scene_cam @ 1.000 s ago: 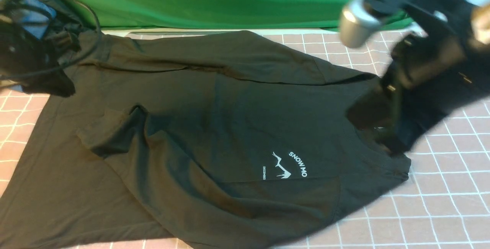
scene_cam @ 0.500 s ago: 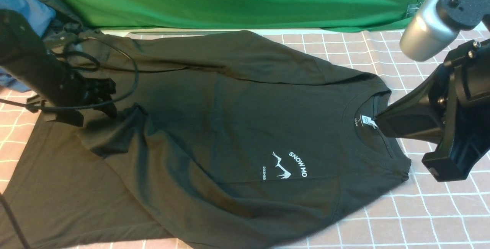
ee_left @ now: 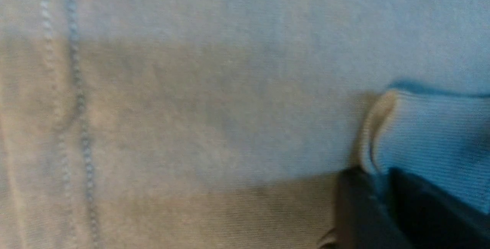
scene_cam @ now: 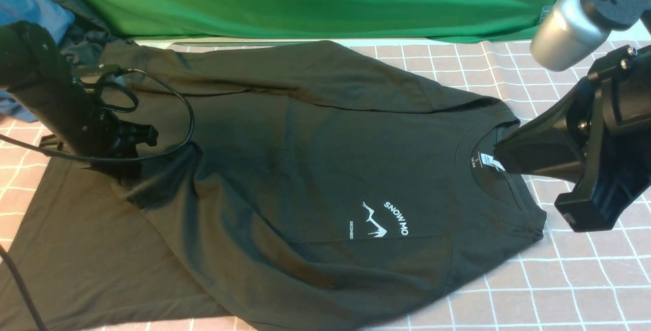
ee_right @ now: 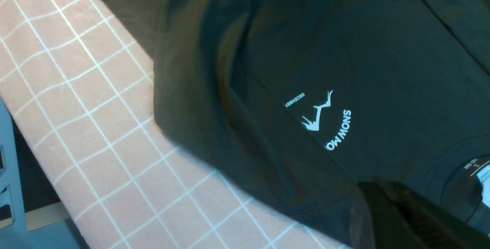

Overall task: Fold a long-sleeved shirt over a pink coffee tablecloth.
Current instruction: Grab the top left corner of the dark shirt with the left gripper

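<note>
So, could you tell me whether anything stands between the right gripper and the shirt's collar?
Nothing visible does: the right gripper is held high above the long-sleeved shirt.

The long-sleeved shirt (scene_cam: pixel 305 168) lies spread on the tablecloth (scene_cam: pixel 585 280). It reaches from the left hand (scene_cam: pixel 122 160), which is down on it at the end away from the collar, across to the right hand (scene_cam: pixel 501 155), whose tip is held high above the shirt. The chest print (scene_cam: pixel 384 219) lies left of the right hand and nearer the robot, and the backdrop cloth (scene_cam: pixel 305 0) hangs beyond both hands.
</note>
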You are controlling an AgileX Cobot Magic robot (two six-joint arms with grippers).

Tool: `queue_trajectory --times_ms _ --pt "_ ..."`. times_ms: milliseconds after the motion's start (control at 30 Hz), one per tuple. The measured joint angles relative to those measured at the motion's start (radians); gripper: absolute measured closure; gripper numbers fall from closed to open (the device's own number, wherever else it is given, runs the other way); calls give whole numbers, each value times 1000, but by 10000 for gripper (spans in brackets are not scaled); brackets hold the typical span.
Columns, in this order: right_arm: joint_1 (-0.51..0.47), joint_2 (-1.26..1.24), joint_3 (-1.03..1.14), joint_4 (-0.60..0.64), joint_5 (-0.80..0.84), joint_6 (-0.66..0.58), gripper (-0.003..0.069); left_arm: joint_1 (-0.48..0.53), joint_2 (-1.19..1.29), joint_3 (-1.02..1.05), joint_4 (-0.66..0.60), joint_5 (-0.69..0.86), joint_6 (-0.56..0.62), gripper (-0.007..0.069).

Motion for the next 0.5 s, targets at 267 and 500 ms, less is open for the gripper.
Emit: queue_trajectory --times_ms 267,500 --pt "0 0 0 0 0 4 620 -3 -40 -1 102 -30 -27 576" --pt "0 0 0 0 0 4 620 -3 -88 -1 194 -157 -45 576"
